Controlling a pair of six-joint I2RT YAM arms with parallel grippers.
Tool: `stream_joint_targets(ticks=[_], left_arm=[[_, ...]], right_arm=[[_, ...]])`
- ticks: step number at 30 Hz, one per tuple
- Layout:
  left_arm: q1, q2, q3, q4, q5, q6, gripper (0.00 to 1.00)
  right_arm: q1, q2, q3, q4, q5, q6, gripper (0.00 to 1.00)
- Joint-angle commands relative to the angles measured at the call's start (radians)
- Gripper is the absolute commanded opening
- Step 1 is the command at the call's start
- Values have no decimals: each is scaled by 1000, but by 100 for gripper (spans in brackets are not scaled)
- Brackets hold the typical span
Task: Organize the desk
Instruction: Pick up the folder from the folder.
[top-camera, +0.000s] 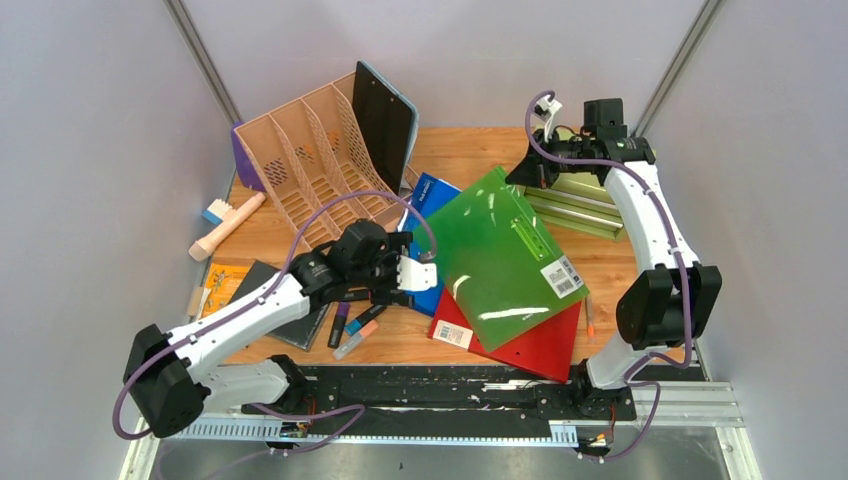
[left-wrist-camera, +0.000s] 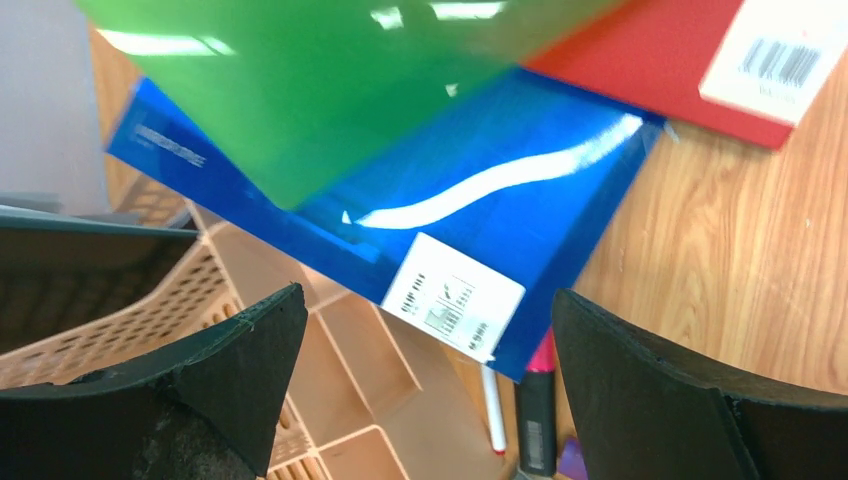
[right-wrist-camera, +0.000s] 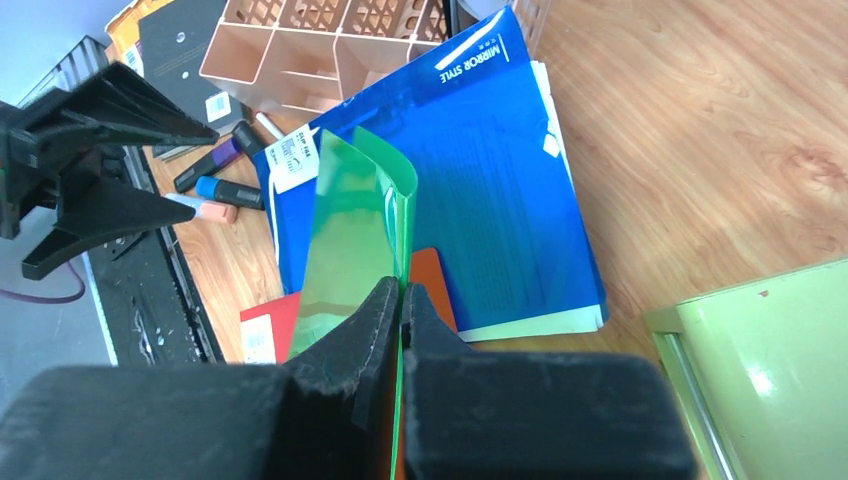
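I'm looking into a lab test cell dressed up as an office. Plain pale wall panels (top-camera: 90, 150) are closing in the desk (top-camera: 470, 150) on three sides, with bare metal posts (top-camera: 205, 60) running up the corners. The left arm (top-camera: 240, 320) and right arm (top-camera: 640, 220) are sitting bolted to a black plate (top-camera: 450, 385) on an aluminium rail (top-camera: 690, 400), purple cables (top-camera: 372, 192) looping loose. I'm noting the props as office stock: a slotted file organizer (top-camera: 310, 150), green folder (top-camera: 495, 250), blue folder (top-camera: 435, 195), red folder (top-camera: 540, 345), markers (top-camera: 355, 325), a green drawer cabinet (top-camera: 575, 205), with barcode labels (top-camera: 562, 275) showing on the folders.
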Motion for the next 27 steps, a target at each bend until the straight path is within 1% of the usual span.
stream_joint_targets(ticks=[1, 5, 7, 9, 14, 15, 16, 19, 20, 25, 27], left_arm=[[6, 18, 171, -5, 45, -88, 100], [13, 83, 312, 43, 97, -199, 100], [19, 127, 381, 60, 120, -240, 100], [31, 174, 471, 63, 172, -266, 100], [101, 296, 579, 114, 265, -362, 100], [125, 309, 607, 117, 307, -372, 100], [137, 337, 623, 101, 337, -386, 100], [172, 391, 702, 43, 487, -395, 100], [174, 413, 715, 14, 513, -391, 100], [176, 492, 812, -129, 733, -354, 100], [176, 516, 831, -169, 788, -348, 99]], right_arm=[[2, -64, -8, 13, -97, -21, 0], [2, -86, 4, 17, -175, -3, 0], [2, -95, 4, 15, -208, 9, 0], [4, -113, -8, 15, -241, 12, 0], [3, -175, -55, 16, -324, 3, 0], [4, -188, -65, 17, -339, 3, 0], [4, -198, -72, 17, -350, 3, 0], [4, -223, -93, 17, -376, 4, 0], [4, -232, -100, 18, -386, 1, 0], [6, -263, -116, 20, -402, -6, 0], [5, -269, -117, 24, -402, -8, 0]])
